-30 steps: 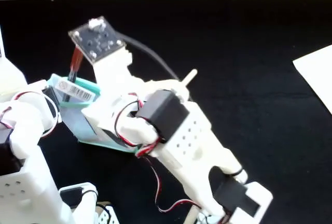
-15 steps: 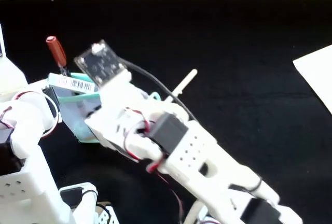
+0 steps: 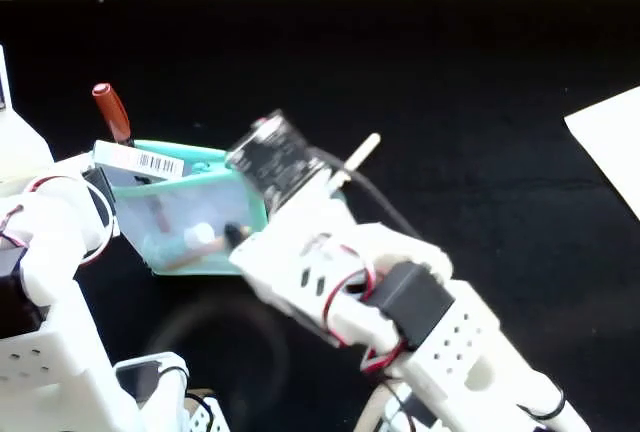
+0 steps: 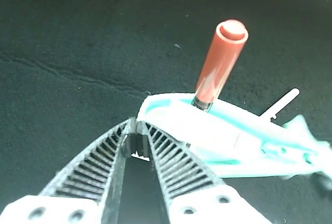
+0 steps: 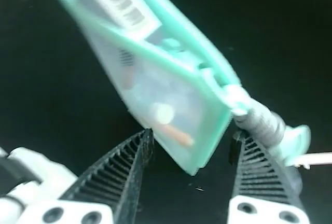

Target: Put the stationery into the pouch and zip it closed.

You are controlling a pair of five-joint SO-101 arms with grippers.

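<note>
The translucent plastic pouch with mint-green trim (image 3: 190,217) sits near the left edge of the black counter (image 3: 480,72), about midway between its far and near edges, with its top opening facing the far edge. A white rectangular item (image 3: 138,160) printed with a black barcode sticks out of the opening at the pouch's left end; the digits beneath the bars are too small to read. The left pincer (image 4: 137,131) is pressed together on the left corner of the pouch, its ribbed fingers (image 4: 168,162) meeting on the trim. A red-capped marker (image 4: 220,60) stands tilted out of the opening just beside that corner. Through the wall of the pouch, an orange-brown stick and a small white round item are visible; they cannot be identified further. The right pincer (image 5: 193,140) is spread, with the right-hand lower corner of the pouch between its fingers; contact cannot be confirmed. A dark grey zip pull (image 5: 262,123) sits at that end of the trim. A thin white stick (image 3: 360,150) lies on the counter just beyond the pouch's right end. A white sheet (image 3: 612,142) lies at the counter's right edge.
</note>
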